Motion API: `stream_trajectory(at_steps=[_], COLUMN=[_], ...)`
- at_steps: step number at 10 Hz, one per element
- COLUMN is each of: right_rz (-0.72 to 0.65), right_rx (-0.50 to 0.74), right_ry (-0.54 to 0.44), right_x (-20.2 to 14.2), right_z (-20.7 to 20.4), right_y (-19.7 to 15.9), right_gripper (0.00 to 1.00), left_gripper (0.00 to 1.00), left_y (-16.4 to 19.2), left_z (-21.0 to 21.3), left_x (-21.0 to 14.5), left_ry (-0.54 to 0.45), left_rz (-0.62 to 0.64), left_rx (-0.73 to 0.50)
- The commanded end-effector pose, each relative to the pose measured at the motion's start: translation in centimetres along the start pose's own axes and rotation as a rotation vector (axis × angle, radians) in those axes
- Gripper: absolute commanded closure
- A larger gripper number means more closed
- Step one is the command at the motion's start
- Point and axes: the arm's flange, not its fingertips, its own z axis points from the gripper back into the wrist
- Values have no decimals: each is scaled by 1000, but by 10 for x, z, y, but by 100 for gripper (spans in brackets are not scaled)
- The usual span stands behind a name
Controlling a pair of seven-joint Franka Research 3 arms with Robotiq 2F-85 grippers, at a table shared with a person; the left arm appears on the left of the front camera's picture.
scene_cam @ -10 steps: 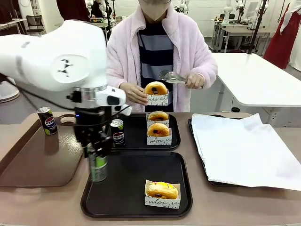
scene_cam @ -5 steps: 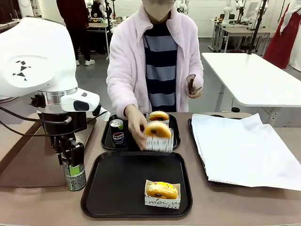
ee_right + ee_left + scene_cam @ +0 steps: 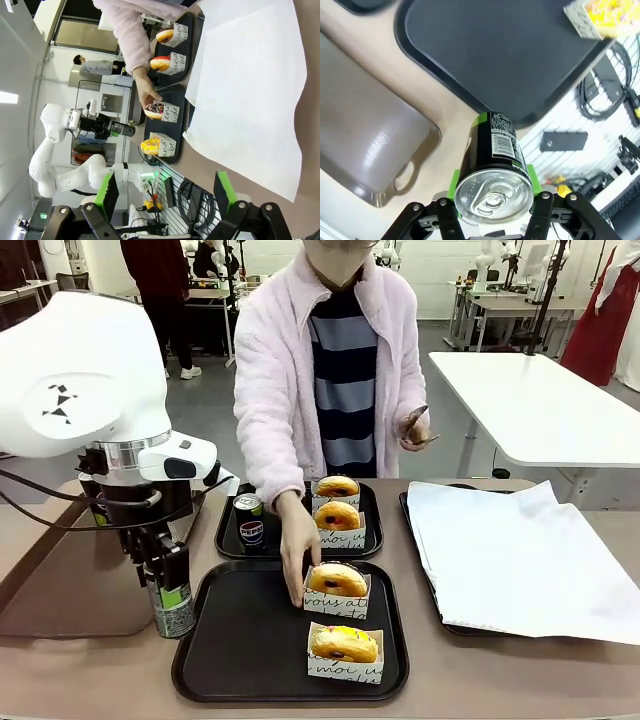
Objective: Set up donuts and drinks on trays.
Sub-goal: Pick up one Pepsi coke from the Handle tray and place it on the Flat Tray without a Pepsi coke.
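In the front view, the left gripper (image 3: 170, 585) hangs just off the left rim of the near black tray (image 3: 250, 640), its jaws clamped on an upright Pepsi can with green accents (image 3: 173, 605) whose base sits at or barely above the tabletop; which of the two is hard to tell from here. On that near tray a yellow-glazed donut (image 3: 344, 644) rests in its white paper holder near the front right, and the person's hand (image 3: 297, 558) sets a second donut with a dark centre (image 3: 337, 580) in its holder just behind it. The far black tray (image 3: 292, 540) carries two more donuts (image 3: 338, 515) in holders and a second Pepsi can (image 3: 249, 519) standing at its left side. The person's other hand holds metal tongs (image 3: 415, 426) at chest height. A glossy brown tray (image 3: 70, 585) lies to the left, and a tray covered with white paper (image 3: 520, 555) lies to the right. In the left wrist view, the silver top of the held can (image 3: 493, 192) faces the camera between the green pads (image 3: 454, 185), which press its sides; beyond it are the near tray's corner (image 3: 485, 55), a yellow donut holder at the upper right, and the brown tray's handle (image 3: 402, 175). In the right wrist view, the right gripper (image 3: 167, 192) has its fingers spread wide apart with nothing between them, held off to the side of the white paper (image 3: 250, 90), with both black trays and the person's reaching arm farther off.
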Motion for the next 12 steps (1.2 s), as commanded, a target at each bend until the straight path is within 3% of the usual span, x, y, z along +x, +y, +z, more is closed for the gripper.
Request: stream_trajectory(at_steps=[1,5,11,12], right_rz=[7,7,7,7], right_rx=[11,11,11,11], right_ry=[-6,-6,-6,-6], right_x=[0,0,0,0], right_z=[0,0,0,0], right_y=[0,0,0,0], right_gripper=[0,0,0,0], left_gripper=[43,43,43,0], left_y=[-1,-9,-15,-16], left_z=[-12,-29,-57,-58], left_x=[9,29,57,57], left_ry=[-78,-128,-100,-101], left_rz=[-15,-2,-28,-46], left_rx=[12,75,138,141])
